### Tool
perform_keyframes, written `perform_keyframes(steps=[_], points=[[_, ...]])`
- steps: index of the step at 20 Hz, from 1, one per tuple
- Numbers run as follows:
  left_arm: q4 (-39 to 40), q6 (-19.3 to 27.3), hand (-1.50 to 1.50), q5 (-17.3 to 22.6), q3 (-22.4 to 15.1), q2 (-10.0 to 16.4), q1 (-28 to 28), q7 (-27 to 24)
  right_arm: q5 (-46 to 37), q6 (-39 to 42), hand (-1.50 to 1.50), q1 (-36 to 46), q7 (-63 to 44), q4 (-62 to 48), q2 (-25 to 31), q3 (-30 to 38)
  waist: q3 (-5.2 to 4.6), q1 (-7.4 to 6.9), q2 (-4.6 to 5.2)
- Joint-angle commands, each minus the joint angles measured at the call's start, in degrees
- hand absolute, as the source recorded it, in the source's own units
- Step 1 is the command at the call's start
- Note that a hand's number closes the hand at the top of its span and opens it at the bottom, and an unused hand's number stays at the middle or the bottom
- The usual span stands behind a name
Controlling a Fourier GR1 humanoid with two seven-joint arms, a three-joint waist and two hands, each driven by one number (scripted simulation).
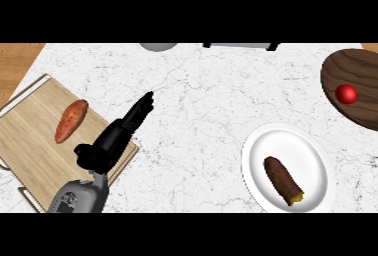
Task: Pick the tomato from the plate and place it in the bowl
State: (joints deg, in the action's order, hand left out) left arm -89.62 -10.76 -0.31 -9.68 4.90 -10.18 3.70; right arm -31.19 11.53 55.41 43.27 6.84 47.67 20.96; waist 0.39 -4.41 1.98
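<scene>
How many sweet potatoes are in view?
2. An orange sweet potato lies on the cutting board at left; a dark brown sweet potato lies on the white plate at lower right. None seems hidden.

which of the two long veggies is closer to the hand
The orange vegetable on the wooden cutting board, just left of the left hand; the dark brown vegetable lies on the white plate, farther right.
</scene>
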Motion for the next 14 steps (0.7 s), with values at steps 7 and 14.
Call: perform_keyframes(steps=[7, 14], points=[[-0.18, 0.31, 0.0, -0.48, -0.51, -0.71, 0.67, -1.52, 7.7, 7.27, -1.5, -1.95, -3.21, -4.09, 9.57, 8.2, 0.32, -0.17, 0.84], [-0.57, 0.49, 0.0, -0.29, -0.23, -0.82, 0.4, -1.11, 10.04, 10.82, -1.5, -6.89, -0.5, -4.65, 13.0, 10.57, 0.76, 0.36, 1.42]])
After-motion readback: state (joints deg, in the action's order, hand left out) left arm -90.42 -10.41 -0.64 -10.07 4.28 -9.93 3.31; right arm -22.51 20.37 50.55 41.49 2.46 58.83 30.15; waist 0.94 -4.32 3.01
